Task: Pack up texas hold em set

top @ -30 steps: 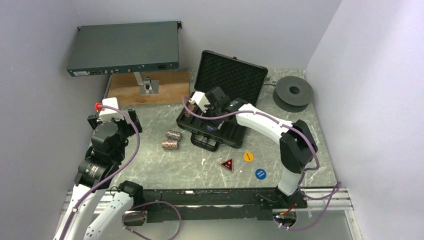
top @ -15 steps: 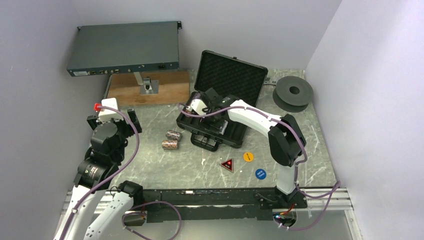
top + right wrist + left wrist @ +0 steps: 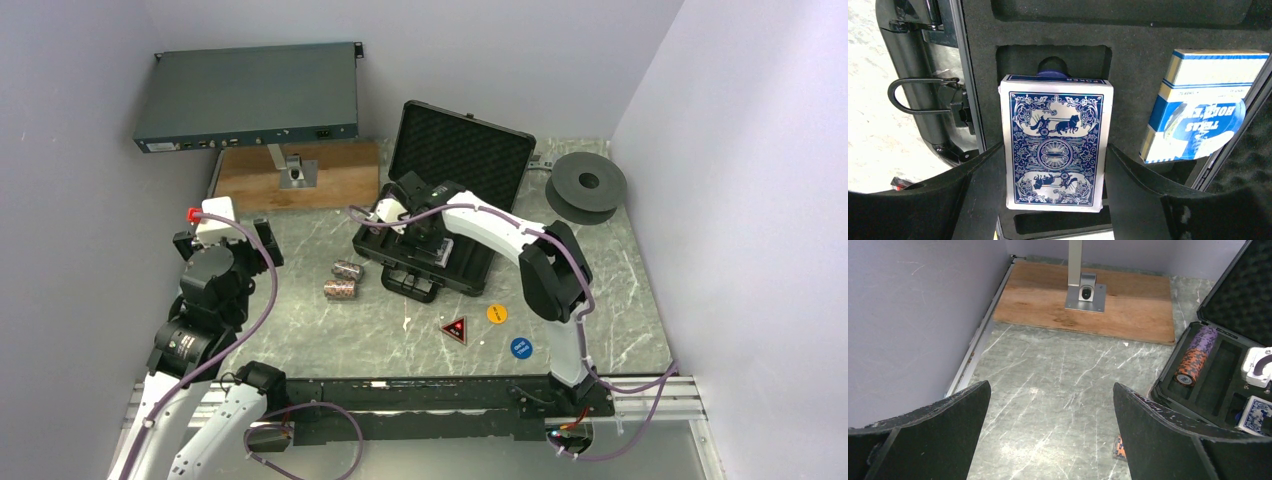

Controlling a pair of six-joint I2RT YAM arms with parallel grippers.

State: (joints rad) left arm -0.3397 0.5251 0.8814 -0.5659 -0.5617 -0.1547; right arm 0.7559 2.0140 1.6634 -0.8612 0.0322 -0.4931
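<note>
- Right gripper, seen from its own wrist camera, is clamped on a blue-backed card deck; I see one dark finger pressed against each long side of it.
- That deck hangs over a recess in the foam of the black foam-lined plastic case. A boxed blue-and-white card deck sits in the next recess to its right.
- Left gripper, in the left wrist view, stands with its fingers spread wide and nothing between them, over the bare grey marble table.
- Beyond it I see a brown wooden board carrying a metal bracket foot. At the right, a purple-and-orange roll of poker chips lies in a slot of the case.
- From the top camera, the case sits mid-table with its lid propped up, and the right arm reaches into it.
- Two brown-patterned chip rolls lie on the table just left of the case.
- Nearer me lie a red triangle button, a round orange button and a round blue button.
- Grey flat rack unit is at the far left and a dark round spool at the far right.
</note>
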